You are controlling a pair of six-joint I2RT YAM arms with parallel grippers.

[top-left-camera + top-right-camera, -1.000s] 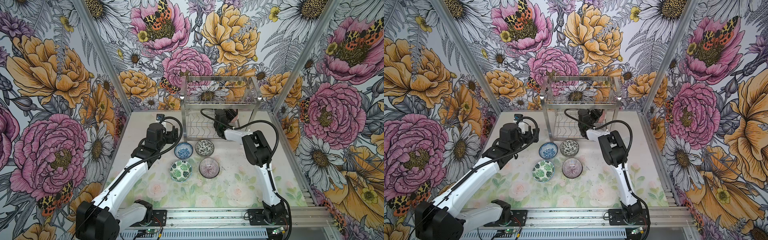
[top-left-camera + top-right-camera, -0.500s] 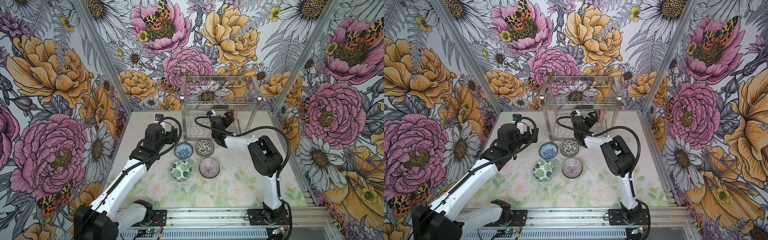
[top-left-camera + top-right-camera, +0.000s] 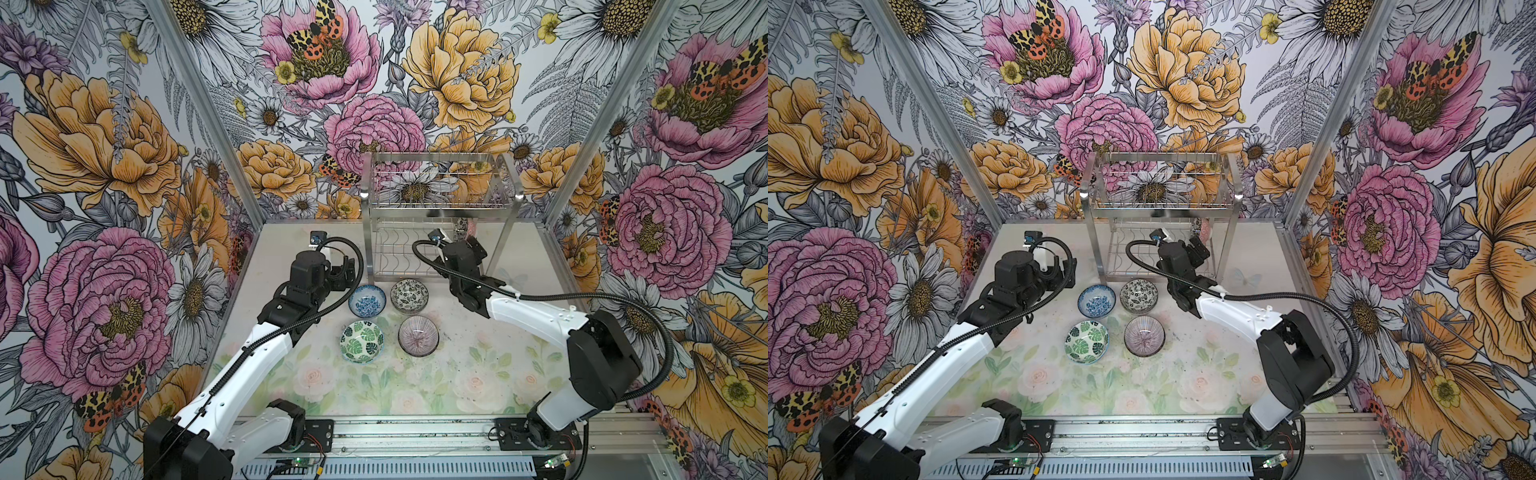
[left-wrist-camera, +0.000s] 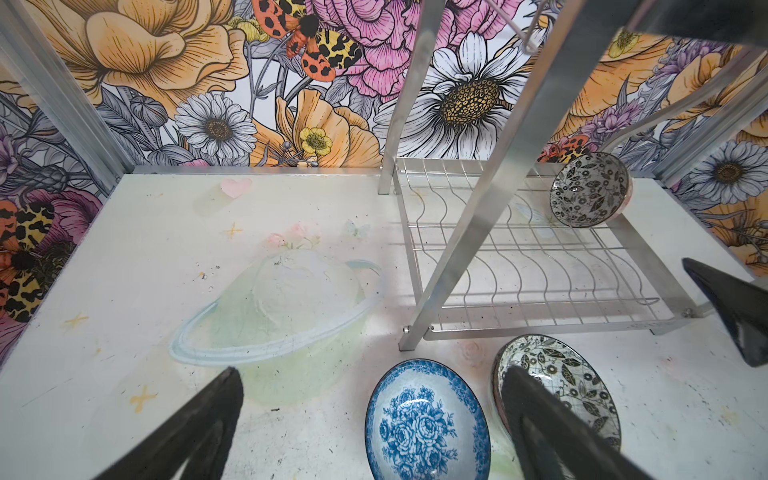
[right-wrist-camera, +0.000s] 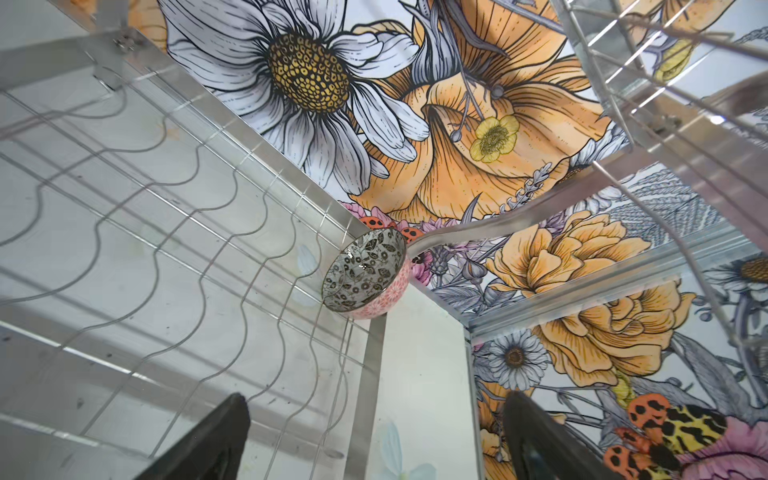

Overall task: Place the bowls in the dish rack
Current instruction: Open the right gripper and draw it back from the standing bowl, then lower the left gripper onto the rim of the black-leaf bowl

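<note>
Top views: walls are loud floral wallpaper on all three sides, with aluminium posts in the corners. The bench is pale with a faded rose print and dirt specks, and a metal rail runs along the bottom edge. The dish rack sits upper middle, against the back wall. Four bowls form a square just in front of it, on the bench: blue bowl, black-and-white floral bowl, green leaf bowl, pink striped bowl. One racked bowl is on the lower shelf, at the right end. The left arm reaches beside the blue bowl; the right arm reaches to the rack's front right.

Left wrist: left fingers are spread wide, gripping nothing. The blue bowl is at bottom centre between them, and the floral one is partly behind a finger. The bench is white and scuffed, with a faded planet print at centre. The racked bowl stands on edge, upper right.

Right wrist: right fingers are spread open and hold nothing. The wavy-wire lower shelf fills the left. The racked bowl, pink outside, is tilted in the shelf's corner at centre, well apart from the fingers.
</note>
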